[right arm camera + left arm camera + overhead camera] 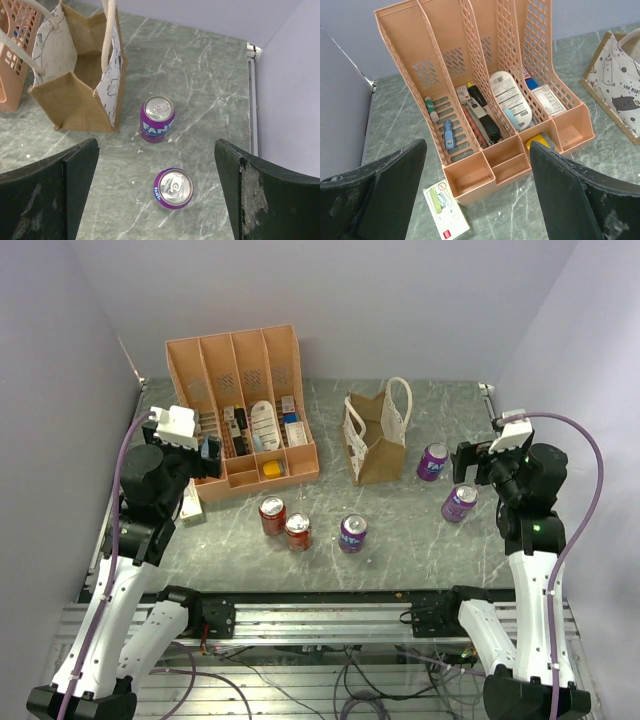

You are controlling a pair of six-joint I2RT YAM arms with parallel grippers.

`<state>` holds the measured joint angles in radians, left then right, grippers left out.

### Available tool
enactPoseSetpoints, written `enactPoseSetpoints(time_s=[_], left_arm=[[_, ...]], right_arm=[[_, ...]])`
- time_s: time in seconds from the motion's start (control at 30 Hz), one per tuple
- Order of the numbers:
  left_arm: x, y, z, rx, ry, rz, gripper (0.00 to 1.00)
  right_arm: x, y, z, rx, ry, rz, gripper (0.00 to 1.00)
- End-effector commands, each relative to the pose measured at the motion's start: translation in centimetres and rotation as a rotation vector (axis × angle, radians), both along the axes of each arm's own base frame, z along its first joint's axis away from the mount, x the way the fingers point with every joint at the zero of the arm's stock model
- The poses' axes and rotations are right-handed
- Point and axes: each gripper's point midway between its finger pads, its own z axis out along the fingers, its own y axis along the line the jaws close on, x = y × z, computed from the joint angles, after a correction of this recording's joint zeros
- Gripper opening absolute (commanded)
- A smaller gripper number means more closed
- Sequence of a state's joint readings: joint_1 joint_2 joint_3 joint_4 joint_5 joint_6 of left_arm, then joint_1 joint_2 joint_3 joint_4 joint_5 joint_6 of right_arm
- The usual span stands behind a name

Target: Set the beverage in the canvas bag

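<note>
The tan canvas bag (378, 435) with cream handles stands upright and open at mid table; it also shows in the right wrist view (75, 80). Three purple Fanta cans stand upright: one right of the bag (432, 461) (157, 119), one nearer (459, 502) (173, 187), one at front centre (352, 533). Two red cans (272, 515) (297, 531) stand left of it. My right gripper (157, 200) is open and empty, above the nearer purple can. My left gripper (477, 200) is open and empty, over the front of the orange organiser.
The orange slotted organiser (240, 415) (485, 90) holds stationery at back left. A small stapler box (445, 210) lies on the table before it. Walls close in the left, back and right sides.
</note>
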<state>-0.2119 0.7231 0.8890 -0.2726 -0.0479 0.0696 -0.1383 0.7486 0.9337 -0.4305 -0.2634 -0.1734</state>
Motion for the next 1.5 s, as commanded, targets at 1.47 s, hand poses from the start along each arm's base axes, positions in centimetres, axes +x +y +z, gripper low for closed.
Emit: enactPoseSetpoints(time_s=[1.47], left_arm=[[0.3,-3.0,-0.9,0.077,-0.003,-0.208,0.95]], right_arm=[[9.6,16.8,-4.3,-0.15,0.064,0.594,1.0]])
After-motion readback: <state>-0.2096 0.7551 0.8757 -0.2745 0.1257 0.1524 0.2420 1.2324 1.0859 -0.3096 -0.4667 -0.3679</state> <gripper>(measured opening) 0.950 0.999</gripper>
